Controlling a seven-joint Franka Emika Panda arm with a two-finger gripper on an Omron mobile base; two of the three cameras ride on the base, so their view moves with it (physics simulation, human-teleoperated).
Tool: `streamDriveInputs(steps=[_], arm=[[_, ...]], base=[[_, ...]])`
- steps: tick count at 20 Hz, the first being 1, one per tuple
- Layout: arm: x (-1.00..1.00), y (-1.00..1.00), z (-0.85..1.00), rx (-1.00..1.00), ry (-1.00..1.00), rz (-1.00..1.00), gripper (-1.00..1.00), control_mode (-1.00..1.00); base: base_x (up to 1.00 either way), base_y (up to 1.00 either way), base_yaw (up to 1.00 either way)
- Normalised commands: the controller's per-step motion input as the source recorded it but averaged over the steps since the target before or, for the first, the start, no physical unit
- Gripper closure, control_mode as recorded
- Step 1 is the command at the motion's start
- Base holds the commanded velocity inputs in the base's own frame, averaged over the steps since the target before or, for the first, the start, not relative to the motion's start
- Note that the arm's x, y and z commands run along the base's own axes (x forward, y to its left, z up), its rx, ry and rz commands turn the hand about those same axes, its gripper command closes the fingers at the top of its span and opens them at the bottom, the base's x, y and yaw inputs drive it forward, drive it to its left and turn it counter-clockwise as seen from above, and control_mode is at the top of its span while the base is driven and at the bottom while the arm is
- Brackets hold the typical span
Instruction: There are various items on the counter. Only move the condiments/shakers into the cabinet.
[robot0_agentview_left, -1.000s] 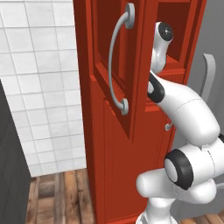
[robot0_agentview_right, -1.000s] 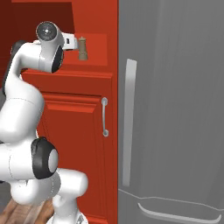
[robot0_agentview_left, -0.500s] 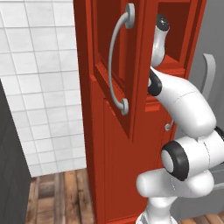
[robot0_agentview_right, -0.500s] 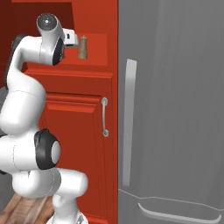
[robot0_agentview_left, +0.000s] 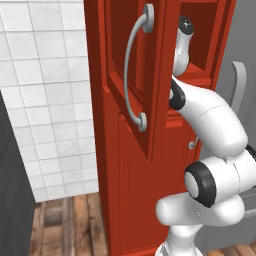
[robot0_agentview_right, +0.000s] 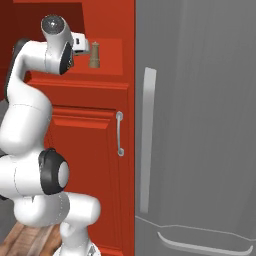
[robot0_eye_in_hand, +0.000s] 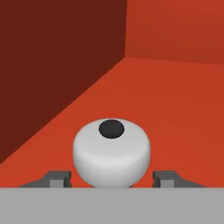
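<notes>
Cabinet: I see the red wood cabinet (robot0_agentview_left: 150, 165) with its door swung open and its red shelf (robot0_eye_in_hand: 175, 113) inside.
Arm: reaching further in than a second ago.
Shaker on shelf: tan wooden mill-shaped shaker (robot0_agentview_right: 94, 55) stands upright there, so one looks done.
Shaker at the gripper: white ball top (robot0_eye_in_hand: 111, 151) sits between the gripper (robot0_eye_in_hand: 111, 178) fingers, apparently released on the shelf; backing away remains.

Flat, even rendered light, soft shading inside the cabinet (robot0_eye_in_hand: 175, 30), no glare.
</notes>
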Motion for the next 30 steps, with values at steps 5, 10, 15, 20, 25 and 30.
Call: streamDriveInputs(steps=[5, 10, 15, 20, 25, 30], arm=[[-0.39, 0.0, 0.0, 0.0, -0.05, 0.0, -1.0, -1.0], [-0.97, -0.18, 0.0, 0.01, -0.12, 0.0, -1.0, -1.0], [-1.0, -0.39, 0.01, 0.08, -0.17, -0.03, -1.0, -1.0], [-1.0, -0.6, 0.0, 0.1, -0.05, -0.08, -1.0, -1.0], [-1.0, -0.68, -0.02, 0.09, 0.05, -0.11, -1.0, -1.0], [-1.0, -0.49, -0.2, 0.0, 0.19, -0.1, -1.0, -1.0]], base=[[0.0, 0.0, 0.0], [0.0, 0.0, 0.0], [0.0, 0.0, 0.0], [0.0, 0.0, 0.0], [0.0, 0.0, 0.0], [0.0, 0.0, 0.0]])
